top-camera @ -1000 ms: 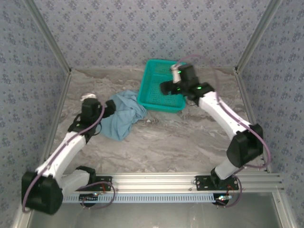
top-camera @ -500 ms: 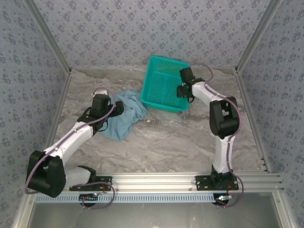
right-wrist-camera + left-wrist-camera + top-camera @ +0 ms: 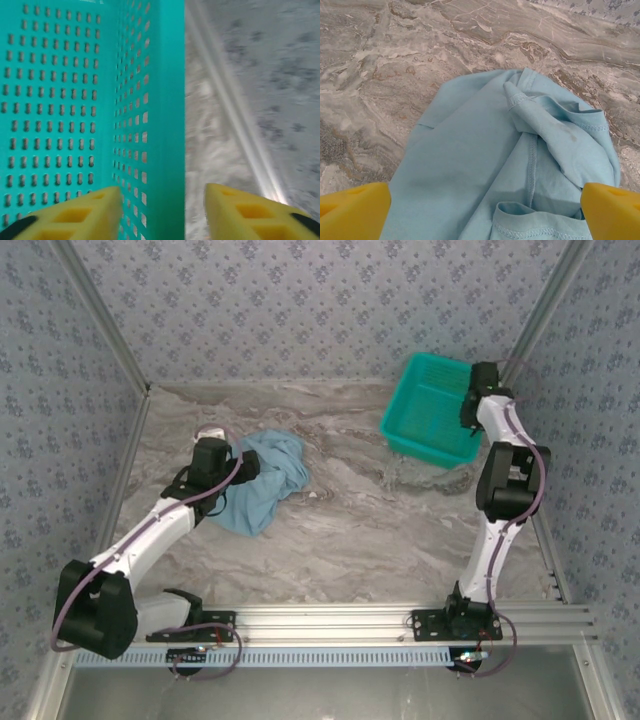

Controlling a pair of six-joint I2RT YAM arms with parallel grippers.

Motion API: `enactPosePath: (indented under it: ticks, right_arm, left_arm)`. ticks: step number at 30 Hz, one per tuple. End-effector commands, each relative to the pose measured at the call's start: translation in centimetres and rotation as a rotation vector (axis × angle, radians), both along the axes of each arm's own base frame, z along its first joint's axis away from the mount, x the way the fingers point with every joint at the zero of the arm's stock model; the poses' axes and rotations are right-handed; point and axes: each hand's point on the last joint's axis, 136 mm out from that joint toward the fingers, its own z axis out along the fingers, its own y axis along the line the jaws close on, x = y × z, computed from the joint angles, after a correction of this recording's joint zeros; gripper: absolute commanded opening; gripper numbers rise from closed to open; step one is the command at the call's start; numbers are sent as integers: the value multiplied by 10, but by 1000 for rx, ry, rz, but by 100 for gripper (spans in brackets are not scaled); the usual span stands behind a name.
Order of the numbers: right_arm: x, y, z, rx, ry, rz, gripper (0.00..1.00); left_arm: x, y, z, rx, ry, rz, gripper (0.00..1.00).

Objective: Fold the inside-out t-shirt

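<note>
Marbled table (image 3: 340, 530) bearing crumpled t-shirt (image 3: 262, 480) and teal basket (image 3: 430, 405)

No words, numbers, labels or signs to read anywhere: none on t-shirt (image 3: 470, 150), none on basket (image 3: 425, 405), none on walls (image 3: 300, 310), just small dark flower-like pattern there, not letters

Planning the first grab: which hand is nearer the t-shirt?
Left. The left hand hovers open over the t-shirt; the right hand is opening at the basket wall, far across the table.
</note>
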Motion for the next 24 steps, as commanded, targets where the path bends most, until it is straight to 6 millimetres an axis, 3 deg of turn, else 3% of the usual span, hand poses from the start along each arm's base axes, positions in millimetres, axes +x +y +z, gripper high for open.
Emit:
enactPosePath:
  ticks: [1, 3, 5, 9, 12, 17, 20, 24]
  right_arm:
    - [0, -4, 41, -132, -23, -8, 61]
    - [3, 26, 52, -116, -68, 66, 69]
    - [5, 73, 58, -34, -136, 177, 75]
    - [6, 198, 45, 167, -211, 429, 84]
    - [17, 248, 33, 221, -198, 484, 87]
    - [41, 244, 14, 125, -139, 423, 88]
    - [48, 225, 4, 16, -93, 363, 88]
    - [41, 192, -2, -76, -20, 312, 82]
  left_arm:
    - [2, -3, -5, 11, 6, -14, 98]
    - [2, -2, -6, 14, 6, -10, 98]
    - [3, -1, -8, 16, 7, -2, 98]
    - [7, -4, -9, 4, 14, -4, 98]
    - [8, -8, -7, -5, 20, -19, 98]
    - [6, -7, -2, 0, 7, -19, 98]
    - [5, -5, -1, 8, 3, -17, 98]
    - [3, -2, 0, 18, 1, -14, 98]
